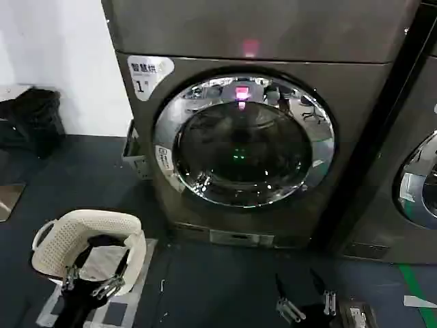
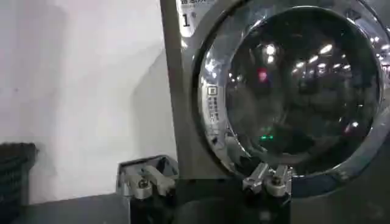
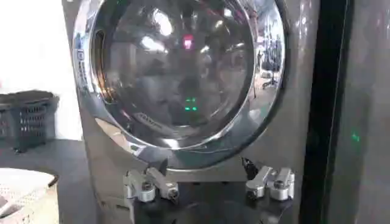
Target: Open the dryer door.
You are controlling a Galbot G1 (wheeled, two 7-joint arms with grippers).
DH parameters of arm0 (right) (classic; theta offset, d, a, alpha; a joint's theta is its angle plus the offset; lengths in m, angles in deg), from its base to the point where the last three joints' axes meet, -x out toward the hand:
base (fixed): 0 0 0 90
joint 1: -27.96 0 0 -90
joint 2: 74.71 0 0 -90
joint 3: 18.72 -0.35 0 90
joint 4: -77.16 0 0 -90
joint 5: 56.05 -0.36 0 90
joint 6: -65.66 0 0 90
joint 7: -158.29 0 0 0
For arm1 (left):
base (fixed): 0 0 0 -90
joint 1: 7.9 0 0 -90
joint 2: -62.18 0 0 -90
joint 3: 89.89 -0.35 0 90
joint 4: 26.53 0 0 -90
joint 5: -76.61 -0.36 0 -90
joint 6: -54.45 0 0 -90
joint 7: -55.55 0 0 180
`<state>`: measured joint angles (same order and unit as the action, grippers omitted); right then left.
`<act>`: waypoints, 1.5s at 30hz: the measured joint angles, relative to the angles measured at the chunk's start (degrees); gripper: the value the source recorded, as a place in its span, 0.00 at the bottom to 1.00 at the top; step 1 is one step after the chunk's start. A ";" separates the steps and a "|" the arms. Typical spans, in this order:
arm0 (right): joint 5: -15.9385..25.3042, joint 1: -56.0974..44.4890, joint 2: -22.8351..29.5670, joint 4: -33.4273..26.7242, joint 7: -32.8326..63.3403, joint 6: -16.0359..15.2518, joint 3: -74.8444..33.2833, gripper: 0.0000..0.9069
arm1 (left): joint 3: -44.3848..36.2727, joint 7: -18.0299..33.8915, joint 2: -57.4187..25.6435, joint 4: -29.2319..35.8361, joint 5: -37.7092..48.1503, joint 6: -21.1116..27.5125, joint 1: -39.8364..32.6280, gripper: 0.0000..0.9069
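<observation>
A dark bronze-grey dryer [image 1: 259,137] stands upright on the floor, facing the robot, a silver label [image 1: 147,74] marked "1" at its upper left corner. The round dryer door [image 1: 244,141], a chrome ring around dark glass, sits shut and flat against the front. The right claw [image 1: 305,301] hangs low before the machine, fingers spread, well below the door. The left claw [image 1: 91,281], also spread, hovers over a white laundry basket [image 1: 51,246] on the floor, left of the dryer.

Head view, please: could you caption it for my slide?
Both open grippers, left and right, wait low before the bronze-grey dryer's closed chrome-ringed round glass door.
</observation>
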<state>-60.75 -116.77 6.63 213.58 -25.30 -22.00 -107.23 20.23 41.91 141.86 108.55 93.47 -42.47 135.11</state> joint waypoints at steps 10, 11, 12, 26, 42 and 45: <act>-9.22 11.17 -5.65 -0.78 -6.18 -7.17 -5.74 1.00 | -1.91 0.60 0.55 1.52 -0.05 1.51 -0.67 1.00; -10.49 12.65 -6.78 -1.18 -6.74 -7.60 -6.19 1.00 | -1.92 0.58 0.47 1.41 0.01 1.47 -0.76 1.00; -11.37 14.01 -7.91 -1.49 -7.16 -8.00 -6.39 1.00 | -1.91 0.56 0.31 1.34 0.06 1.38 -0.75 1.00; -20.46 38.61 -23.66 -9.92 -12.19 -10.99 2.45 1.00 | -2.89 2.36 0.22 2.41 1.30 2.28 -0.61 1.00; -23.54 68.89 -19.37 -30.04 -16.51 -9.49 25.12 1.00 | -3.96 1.57 -0.40 1.58 1.99 1.85 -0.92 1.00; -23.88 72.22 -17.48 -33.75 -16.77 -8.34 28.11 1.00 | -3.94 1.12 -0.40 1.54 2.08 1.86 -0.73 1.00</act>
<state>-84.62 -44.55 -10.85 179.83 -42.07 -30.34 -79.12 16.29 43.04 141.46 110.08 95.55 -40.62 134.39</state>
